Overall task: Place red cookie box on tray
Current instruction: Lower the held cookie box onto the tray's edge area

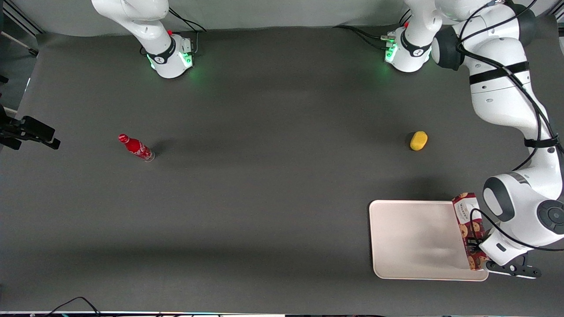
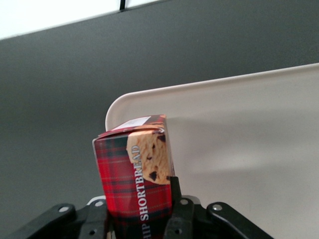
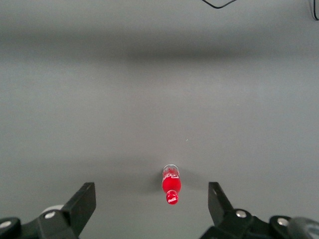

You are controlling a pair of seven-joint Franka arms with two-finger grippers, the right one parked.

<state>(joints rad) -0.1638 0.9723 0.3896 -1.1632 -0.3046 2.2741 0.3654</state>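
Note:
The red cookie box [image 1: 468,227] is a long dark-red tartan carton with cookie pictures, lying along the tray's edge at the working arm's end of the table. My gripper [image 1: 476,249] is shut on the box near the end closest to the front camera. In the left wrist view the box [image 2: 135,172] stands between the black fingers [image 2: 174,191], and its outer end reaches over a rounded corner of the tray [image 2: 239,144]. The cream-white tray [image 1: 414,240] lies flat on the table. I cannot tell whether the box touches the tray.
A yellow rounded object [image 1: 418,140] lies on the dark table, farther from the front camera than the tray. A small red bottle [image 1: 136,148] lies toward the parked arm's end and shows as the red bottle [image 3: 171,184] in the right wrist view.

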